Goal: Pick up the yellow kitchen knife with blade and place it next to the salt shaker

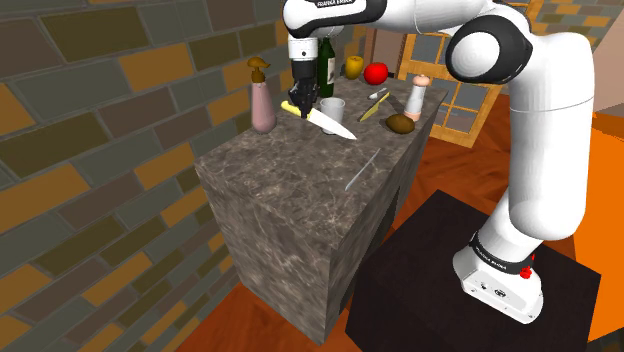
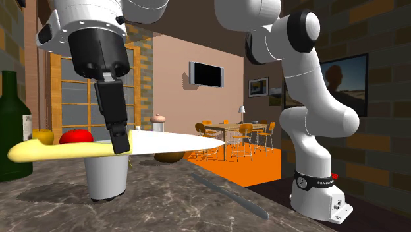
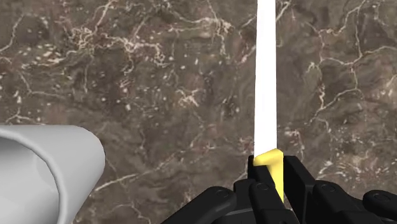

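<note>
"FRANKA EMIKA" on arm's wrist link (image 1: 335, 4); same lettering on black band (image 1: 497, 258) at arm base.

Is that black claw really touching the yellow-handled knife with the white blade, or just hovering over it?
Touching. The wrist view shows the black claw, its fingers clasping the yellow-handled white-bladed knife between them, no gap.

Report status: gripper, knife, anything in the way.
Gripper shut on knife handle. Knife off the counter, roughly level. Salt shaker across the counter; white cup beside the blade.
</note>
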Motion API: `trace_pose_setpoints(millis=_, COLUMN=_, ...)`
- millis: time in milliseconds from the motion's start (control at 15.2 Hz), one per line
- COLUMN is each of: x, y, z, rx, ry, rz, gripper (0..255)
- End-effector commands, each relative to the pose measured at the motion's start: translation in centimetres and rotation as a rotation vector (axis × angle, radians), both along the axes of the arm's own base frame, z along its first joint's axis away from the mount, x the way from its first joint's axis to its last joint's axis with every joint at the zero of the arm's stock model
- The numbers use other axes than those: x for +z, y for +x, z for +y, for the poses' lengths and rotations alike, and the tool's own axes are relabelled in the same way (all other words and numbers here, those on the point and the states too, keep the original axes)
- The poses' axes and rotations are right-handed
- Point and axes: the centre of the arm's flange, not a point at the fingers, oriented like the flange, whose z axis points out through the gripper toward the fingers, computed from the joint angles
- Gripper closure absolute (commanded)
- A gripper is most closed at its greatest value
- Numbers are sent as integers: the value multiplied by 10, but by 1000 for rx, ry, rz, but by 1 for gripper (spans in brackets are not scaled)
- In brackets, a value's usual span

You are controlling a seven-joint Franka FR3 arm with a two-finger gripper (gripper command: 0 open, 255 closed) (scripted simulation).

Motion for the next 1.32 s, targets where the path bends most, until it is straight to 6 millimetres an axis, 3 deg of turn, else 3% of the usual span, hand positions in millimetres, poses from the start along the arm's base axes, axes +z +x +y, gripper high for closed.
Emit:
trace_pose_setpoints(millis=0, x=12, y=2, z=1, rx=0, ry=0, rz=0, gripper=255)
trace_pose_setpoints(millis=1254, x=112, y=2, z=1, rx=0, ry=0, rz=0, gripper=255)
